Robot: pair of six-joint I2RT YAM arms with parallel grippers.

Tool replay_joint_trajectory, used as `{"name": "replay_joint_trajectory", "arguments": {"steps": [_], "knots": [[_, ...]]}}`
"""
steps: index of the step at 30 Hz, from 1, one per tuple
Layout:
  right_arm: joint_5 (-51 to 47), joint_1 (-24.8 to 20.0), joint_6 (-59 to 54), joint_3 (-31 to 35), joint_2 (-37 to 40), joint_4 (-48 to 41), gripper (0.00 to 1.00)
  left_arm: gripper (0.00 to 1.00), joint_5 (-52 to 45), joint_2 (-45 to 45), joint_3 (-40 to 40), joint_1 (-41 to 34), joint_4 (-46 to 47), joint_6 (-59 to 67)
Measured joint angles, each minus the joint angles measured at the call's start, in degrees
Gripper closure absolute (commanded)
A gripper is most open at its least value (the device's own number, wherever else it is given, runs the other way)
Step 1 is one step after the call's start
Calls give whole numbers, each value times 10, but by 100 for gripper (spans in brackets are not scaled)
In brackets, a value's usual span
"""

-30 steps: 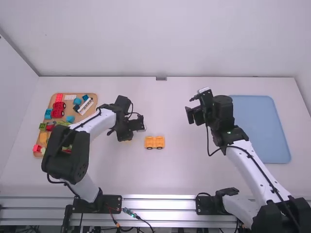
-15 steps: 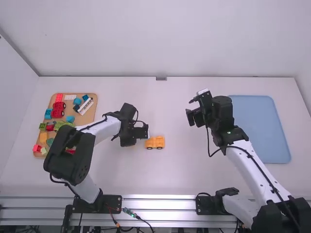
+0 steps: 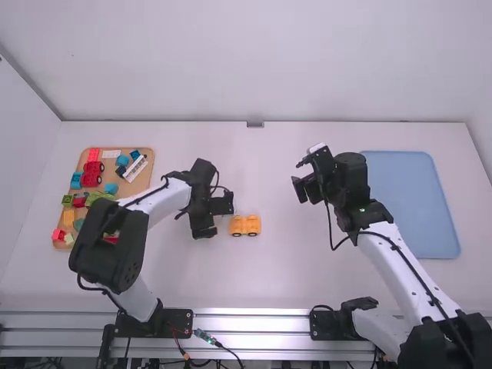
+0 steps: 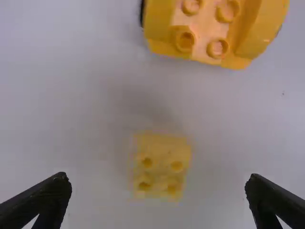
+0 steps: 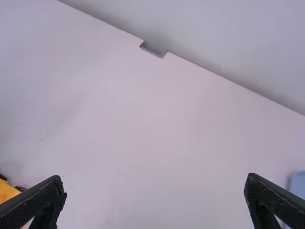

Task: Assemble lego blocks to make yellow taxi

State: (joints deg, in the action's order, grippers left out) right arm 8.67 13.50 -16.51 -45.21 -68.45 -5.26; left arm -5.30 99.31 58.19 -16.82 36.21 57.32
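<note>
Blue tray (image 3: 415, 204) lies far at right. Left gripper (image 4: 158, 177) and right gripper (image 5: 155, 179) have jaws apart, both empty. Yellow wheeled base (image 3: 245, 225) stands near the left one; smaller yellow block (image 4: 162, 164) is on the table beneath it. If closing comes off-centre, the block may slip or turn. Left wrist view gives the block's studs; high view, the base's wheels.

Plastic on a matt worktop (image 3: 261, 277)
We see smooth plastic on the wheeled base (image 4: 205, 28) and yellow block (image 4: 159, 156), a matt finish on the blue panel (image 3: 415, 204), a wood-like look to the tray (image 3: 132, 185), and glossy metal along the rail (image 3: 250, 324).
</note>
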Motion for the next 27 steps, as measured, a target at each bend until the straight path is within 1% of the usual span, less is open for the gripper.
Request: {"name": "replay_joint_trajectory", "arguments": {"steps": [7,8,10,13,15,17,20,24,26,27], "knots": [[2,-1,-4,0,0,3,1,1,-2,-5,101,0,120,-41],[2,-1,-4,0,0,3,1,0,-3,-5,104,0,122,-42],[1,-5,-19,0,0,3,1,1,-6,-7,139,1,146,-49],[2,-12,-25,0,0,1,1,1,10,-9,160,0,133,-67],[2,-16,-16,0,0,2,1,1,35,-9,168,0,86,-123],[5,-17,-19,0,0,4,1,1,56,-9,174,0,59,-186],[34,-17,-52,0,0,8,1,1,67,-9,194,1,73,-230],[90,-17,-104,0,0,15,1,1,39,-9,209,1,78,-211],[120,-17,-135,0,-4,23,1,1,-7,-9,209,6,75,-145],[122,-17,-138,0,-6,25,1,1,-16,-9,207,7,70,-132]]}}
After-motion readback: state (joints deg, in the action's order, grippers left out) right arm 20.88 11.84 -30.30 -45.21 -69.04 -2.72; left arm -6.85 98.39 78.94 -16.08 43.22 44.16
